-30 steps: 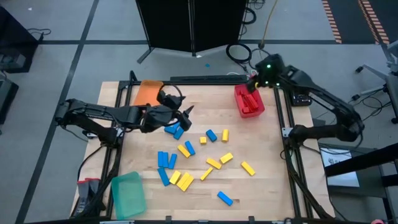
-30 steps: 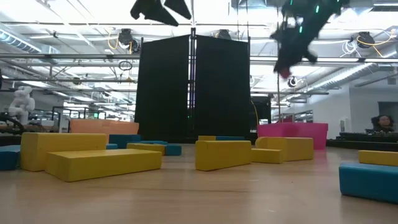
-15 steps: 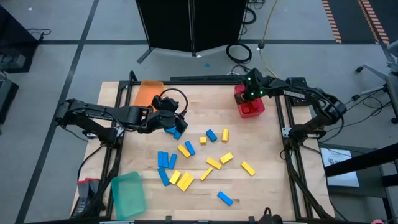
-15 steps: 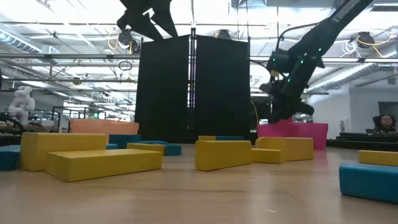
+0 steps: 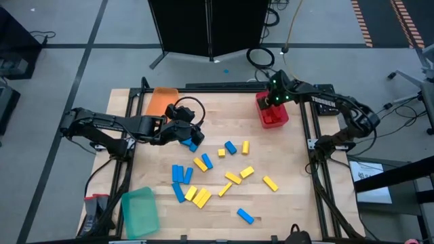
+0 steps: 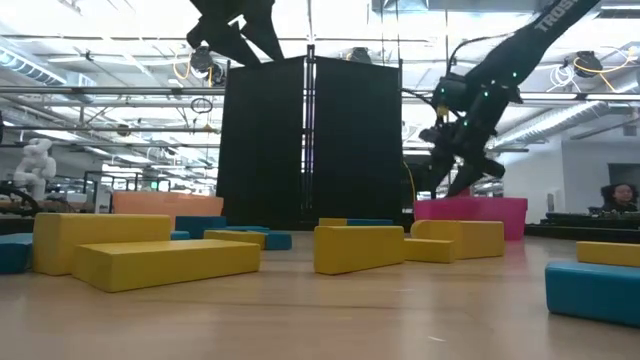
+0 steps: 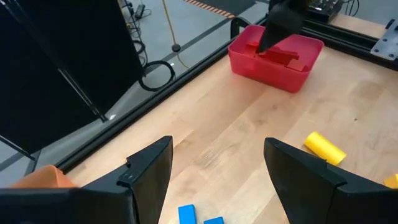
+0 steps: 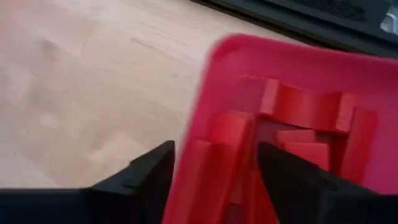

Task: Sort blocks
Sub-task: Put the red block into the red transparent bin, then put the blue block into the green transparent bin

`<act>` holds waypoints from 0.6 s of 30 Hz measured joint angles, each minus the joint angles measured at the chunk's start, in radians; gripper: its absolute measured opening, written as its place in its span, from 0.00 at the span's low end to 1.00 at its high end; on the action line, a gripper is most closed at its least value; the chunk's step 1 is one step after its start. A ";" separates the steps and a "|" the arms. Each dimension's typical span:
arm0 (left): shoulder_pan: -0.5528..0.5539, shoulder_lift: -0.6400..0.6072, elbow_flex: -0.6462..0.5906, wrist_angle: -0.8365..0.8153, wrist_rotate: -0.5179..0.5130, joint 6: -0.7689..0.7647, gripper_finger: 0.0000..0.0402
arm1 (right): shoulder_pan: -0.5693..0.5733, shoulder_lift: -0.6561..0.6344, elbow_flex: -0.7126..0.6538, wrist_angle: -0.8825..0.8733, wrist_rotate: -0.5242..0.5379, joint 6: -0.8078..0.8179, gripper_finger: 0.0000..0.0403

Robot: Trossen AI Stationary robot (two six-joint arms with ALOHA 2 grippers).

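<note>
Over the table in the high view, the right arm bends in from the right edge and holds its right gripper (image 5: pixel 273 102) above the red tray (image 5: pixel 272 112) at the far right corner. The left arm stretches level from the left edge, its left gripper (image 5: pixel 192 133) hanging over blue blocks (image 5: pixel 191 143) near the orange tray (image 5: pixel 162 101). Yellow blocks (image 5: pixel 201 197) and more blue ones lie scattered mid-table; a green tray (image 5: pixel 140 211) sits at the near left corner.

At table height, the right gripper hangs tilted just above the red tray's rim, fingers parted and empty.

From the left wrist, both fingers (image 7: pixel 148 169) stand spread, nothing between them, bare wood below.

From the right wrist, spread fingers (image 8: pixel 155 168) frame the tray, where red blocks (image 8: pixel 305 106) lie piled.
</note>
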 joint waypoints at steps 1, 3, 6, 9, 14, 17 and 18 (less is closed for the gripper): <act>0.000 0.000 0.000 0.000 0.007 0.001 0.65 | -0.003 -0.006 0.016 -0.016 -0.033 -0.013 0.59; 0.000 0.000 0.000 0.001 0.041 0.022 0.65 | -0.015 -0.013 0.068 -0.073 -0.152 -0.040 0.62; 0.000 -0.005 -0.001 0.001 0.126 0.097 0.65 | -0.037 -0.015 0.206 -0.179 -0.353 -0.059 0.63; 0.000 -0.018 -0.001 0.002 0.226 0.115 0.65 | -0.025 -0.017 0.365 -0.323 -0.574 -0.090 0.61; 0.000 -0.051 0.000 -0.051 0.286 0.111 0.65 | 0.102 -0.017 0.588 -0.544 -0.683 -0.193 0.59; 0.009 -0.058 0.001 -0.211 0.282 -0.004 0.65 | 0.199 -0.019 0.657 -0.646 -0.617 -0.246 0.58; 0.010 -0.057 -0.001 -0.285 0.276 -0.060 0.65 | 0.231 -0.019 0.668 -0.676 -0.583 -0.249 0.58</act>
